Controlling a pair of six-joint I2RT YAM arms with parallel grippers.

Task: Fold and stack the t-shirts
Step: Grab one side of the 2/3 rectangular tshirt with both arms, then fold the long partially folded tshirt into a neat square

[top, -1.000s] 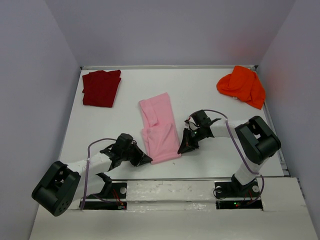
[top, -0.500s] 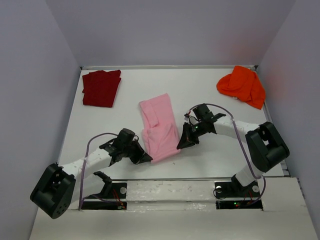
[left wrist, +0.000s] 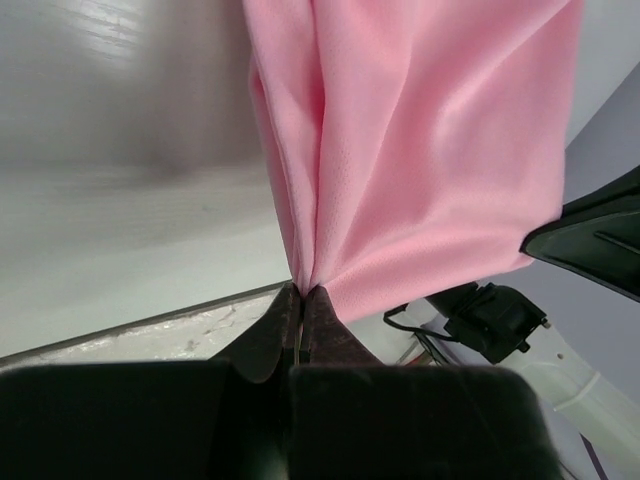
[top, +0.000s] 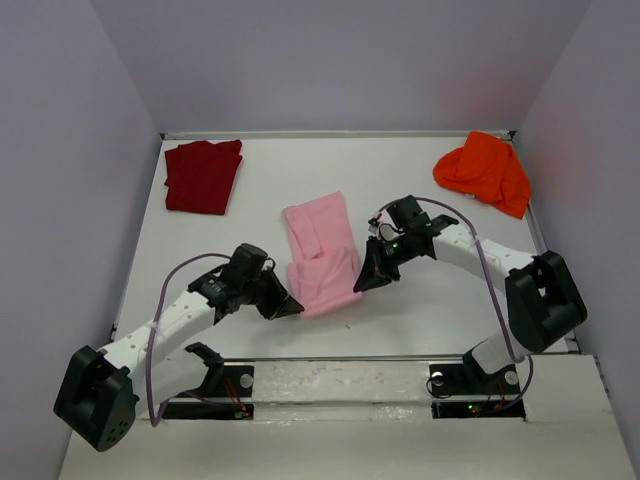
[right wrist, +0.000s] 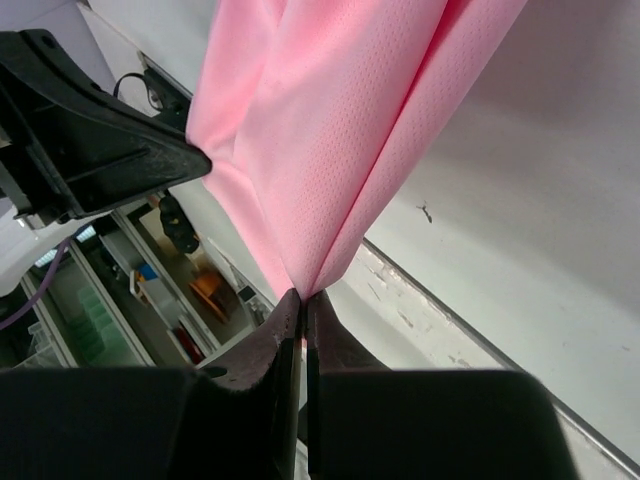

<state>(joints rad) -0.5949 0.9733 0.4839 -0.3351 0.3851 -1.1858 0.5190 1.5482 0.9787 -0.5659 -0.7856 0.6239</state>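
Fold step in hand. The light pink t-shirt point(top: 322, 255) lies mid-desk point(top: 430, 310) and is pinched at its near corners. The left claw point(top: 287, 305) and right claw point(top: 366, 280) are both clamped tight on the cloth, with the hem held raised. Next move, as judged: the hem is to be carried level toward the far edge, both corners kept even.

Table point(top: 340, 165) lies open between dark red t-shirt point(top: 203, 176) and orange t-shirt point(top: 484, 172), seemingly.
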